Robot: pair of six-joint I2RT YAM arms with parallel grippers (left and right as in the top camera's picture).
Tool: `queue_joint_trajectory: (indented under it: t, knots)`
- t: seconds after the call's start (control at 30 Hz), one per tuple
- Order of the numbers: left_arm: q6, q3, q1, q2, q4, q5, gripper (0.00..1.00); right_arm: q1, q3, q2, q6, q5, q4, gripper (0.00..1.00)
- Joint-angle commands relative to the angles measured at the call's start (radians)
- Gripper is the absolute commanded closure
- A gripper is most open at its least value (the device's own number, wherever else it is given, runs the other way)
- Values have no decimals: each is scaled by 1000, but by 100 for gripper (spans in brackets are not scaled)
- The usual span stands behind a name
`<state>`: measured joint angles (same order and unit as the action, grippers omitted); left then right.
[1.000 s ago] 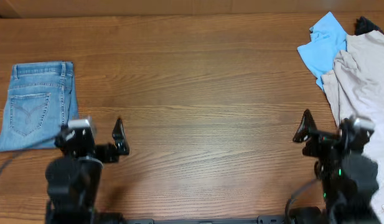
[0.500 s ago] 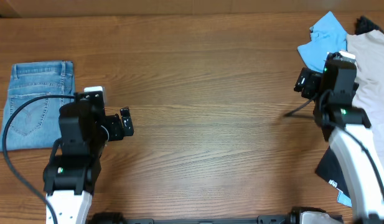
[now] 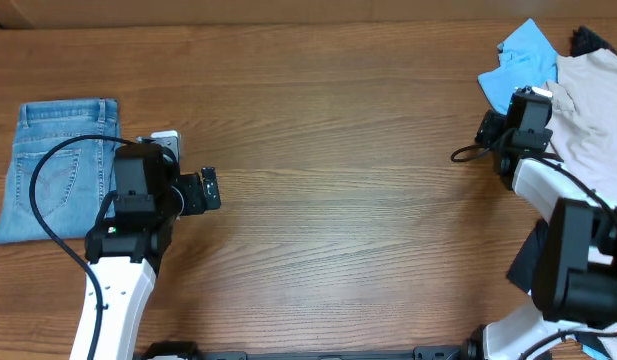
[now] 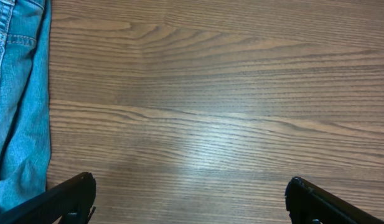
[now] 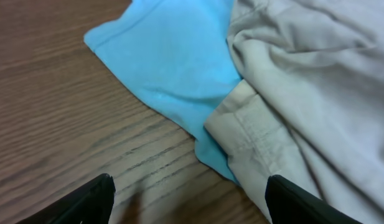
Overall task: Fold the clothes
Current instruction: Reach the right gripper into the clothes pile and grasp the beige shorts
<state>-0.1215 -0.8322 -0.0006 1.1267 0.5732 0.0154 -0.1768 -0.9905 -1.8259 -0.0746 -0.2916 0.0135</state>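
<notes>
From overhead, folded jeans lie flat near the left end of the table. The left gripper hangs over bare wood just to their right. At the far right, a blue top, beige shorts and a black garment lie heaped together. The right gripper sits beside the blue top.

In the left wrist view, the fingers are spread wide with nothing between them, and the jeans run along the left side.

In the right wrist view, the fingers are likewise spread and empty. They are above the wood close to the blue top, which the shorts' hem overlaps.
</notes>
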Motion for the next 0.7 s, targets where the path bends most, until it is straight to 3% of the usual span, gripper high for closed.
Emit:
queue_joint_trajectory:
  t: [0.0, 0.53, 0.67]
  knots:
    - [9, -19, -6, 18, -15, 12, 0, -18, -21, -38, -2, -3, -72, 19]
    - [9, -19, -6, 25, -63, 12, 0, -95, -21, -116, -6, 88, -119, 20]
    - [9, -19, -6, 25, -69, 12, 0, -95, -21, -116, -6, 85, -133, 27]
